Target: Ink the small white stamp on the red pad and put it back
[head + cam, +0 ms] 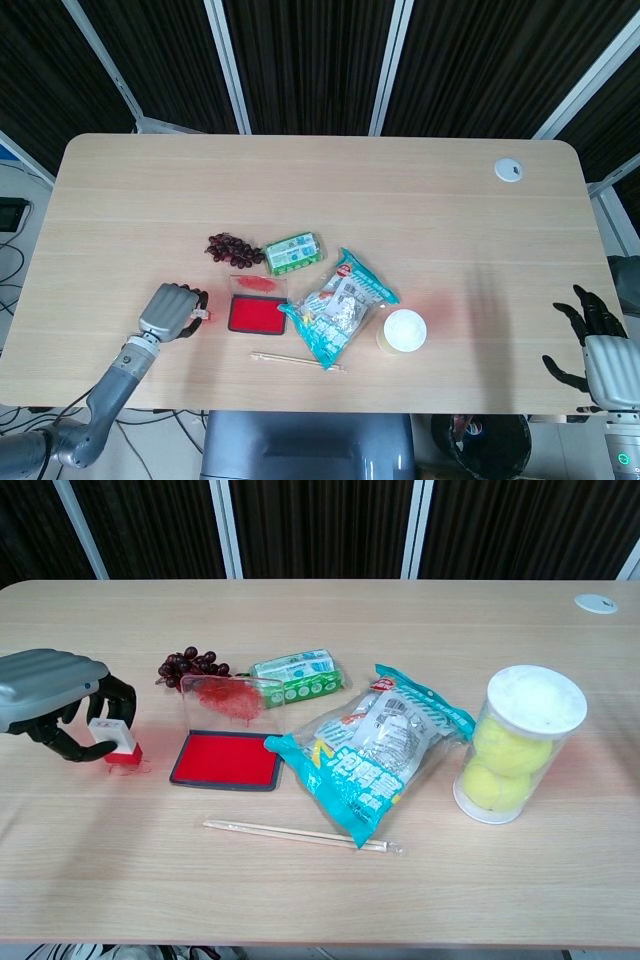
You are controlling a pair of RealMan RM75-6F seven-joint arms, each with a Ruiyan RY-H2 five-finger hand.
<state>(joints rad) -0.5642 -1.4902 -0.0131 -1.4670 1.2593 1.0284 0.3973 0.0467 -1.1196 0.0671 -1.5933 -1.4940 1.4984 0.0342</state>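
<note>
At the left edge of the chest view, the left hand (62,702) curls its dark fingers (75,748) around the stamp (115,738), gripping it. The stamp is a small white block with a red base; its white top faces up and forward, and the red base shows just above a reddish patch on the table (320,890). Whether the base touches the wood cannot be told. In the head view the same hand (172,309) sits in the lower left of the frame, knuckles up, with only a speck of the stamp (203,317) showing at its fingertips.

Just right of the stamp lies the pad (226,760), a flat dark tray filled with red, its clear lid (231,698) standing up behind it, smeared red. The stamp is beside the pad, not over it.

Behind the lid lie grapes (188,666) and a green packet (298,676). A snack bag (375,748) overlaps the pad's right corner. Chopsticks (302,835) lie below the bag, toward the frame's bottom. A clear tub (517,744) of yellow balls stands at the right.

The right hand (593,339) shows only in the head view, at the lower right edge off the table, fingers spread and holding nothing.
</note>
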